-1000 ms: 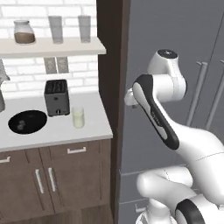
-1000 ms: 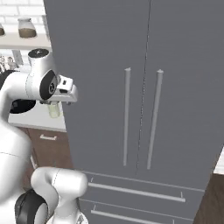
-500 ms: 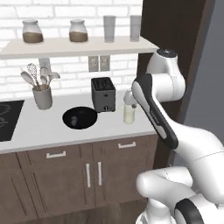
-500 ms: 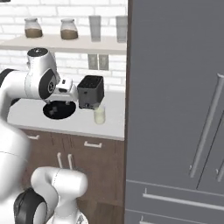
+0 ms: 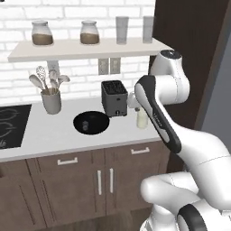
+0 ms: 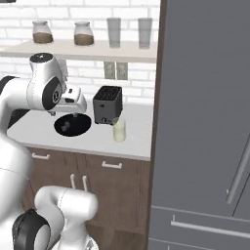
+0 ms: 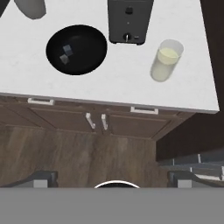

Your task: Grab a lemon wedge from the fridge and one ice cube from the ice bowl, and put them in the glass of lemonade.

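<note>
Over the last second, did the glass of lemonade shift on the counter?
No. The glass of lemonade still stands just right of the toaster, as before; the base drove, so the whole picture shifted, not the glass.

My two base cameras looked forward and down from behind my arm, left and right, both taking in the table (image 5: pixel 54 135) with its ice bowl (image 5: pixel 91 122), toaster (image 6: pixel 107 104) and glass of lemonade (image 6: pixel 118 131), while my hand camera looked steeply down on them from above.
</note>
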{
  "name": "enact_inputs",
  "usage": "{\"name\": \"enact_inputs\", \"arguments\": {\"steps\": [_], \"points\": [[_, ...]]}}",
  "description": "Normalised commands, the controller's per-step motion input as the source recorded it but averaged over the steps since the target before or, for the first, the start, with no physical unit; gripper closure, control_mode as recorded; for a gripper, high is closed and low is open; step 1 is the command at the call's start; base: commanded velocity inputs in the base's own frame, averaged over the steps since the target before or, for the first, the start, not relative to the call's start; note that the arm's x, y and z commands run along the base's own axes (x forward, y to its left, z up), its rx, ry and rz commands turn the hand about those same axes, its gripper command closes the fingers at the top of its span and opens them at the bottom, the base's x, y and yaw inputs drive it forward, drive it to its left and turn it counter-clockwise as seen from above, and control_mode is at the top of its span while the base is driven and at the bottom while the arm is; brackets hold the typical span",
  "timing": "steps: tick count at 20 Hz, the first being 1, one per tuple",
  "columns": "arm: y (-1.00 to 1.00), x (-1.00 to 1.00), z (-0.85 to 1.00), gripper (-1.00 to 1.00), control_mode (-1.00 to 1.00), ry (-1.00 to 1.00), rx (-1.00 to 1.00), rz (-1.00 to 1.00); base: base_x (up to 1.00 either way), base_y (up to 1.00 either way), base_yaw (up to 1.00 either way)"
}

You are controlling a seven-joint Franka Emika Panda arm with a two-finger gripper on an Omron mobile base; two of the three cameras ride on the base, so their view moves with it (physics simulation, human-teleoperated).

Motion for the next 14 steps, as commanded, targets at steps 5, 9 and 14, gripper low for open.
{"name": "enact_inputs", "arguments": {"steps": [5, 9, 14], "points": [[0.00, 0.00, 0.00, -1.00, 1.00, 0.00, 0.00, 0.00, 0.46, 0.12, -0.02], [0.00, 0.00, 0.00, -1.00, 1.00, 0.00, 0.00, 0.00, 0.45, 0.27, -0.01], [0.00, 0.00, 0.00, -1.00, 1.00, 0.00, 0.00, 0.00, 0.38, 0.27, 0.00]]}}
